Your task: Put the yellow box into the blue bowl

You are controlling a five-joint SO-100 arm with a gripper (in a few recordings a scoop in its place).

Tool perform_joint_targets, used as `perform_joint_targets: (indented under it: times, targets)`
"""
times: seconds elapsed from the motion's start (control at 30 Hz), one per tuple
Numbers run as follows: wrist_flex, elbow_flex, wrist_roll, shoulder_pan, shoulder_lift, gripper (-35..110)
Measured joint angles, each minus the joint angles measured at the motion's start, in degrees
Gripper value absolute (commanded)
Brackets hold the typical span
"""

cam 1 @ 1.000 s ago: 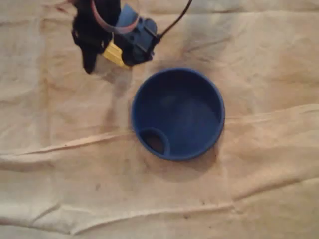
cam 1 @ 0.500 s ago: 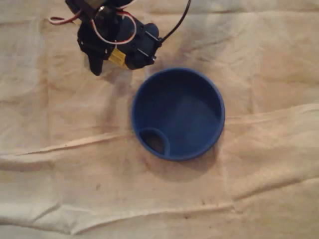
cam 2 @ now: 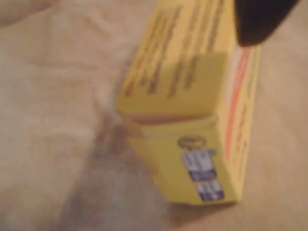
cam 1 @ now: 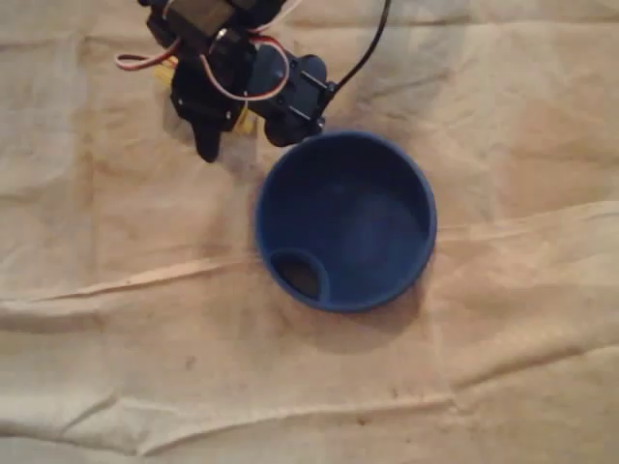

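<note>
A wrinkled tan cloth (cam 1: 116,367) is spread over the whole overhead view. A round blue plastic bowl (cam 1: 263,222) is set on it near the middle. The black and blue claw (cam 1: 242,130) is seen at the upper left, just beside the bowl's upper left rim. It is open over a small yellow cardboard box (cam 2: 192,106). In the wrist view the box is seen tilted on the cloth, with a black fingertip (cam 2: 260,19) against its upper right side. The box is outside the bowl.
</note>
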Motion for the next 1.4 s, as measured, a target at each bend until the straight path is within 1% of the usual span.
perform_joint_targets:
  times: [0.37,0.73,1.33,1.4]
  targets:
    - [0.00,0.00,0.00,1.93,-5.27,32]
    - [-0.26,0.00,0.00,1.49,-8.53,31]
    - [-0.35,0.00,0.00,1.49,-8.61,31]
    - [-0.35,0.00,0.00,1.49,-8.61,29]
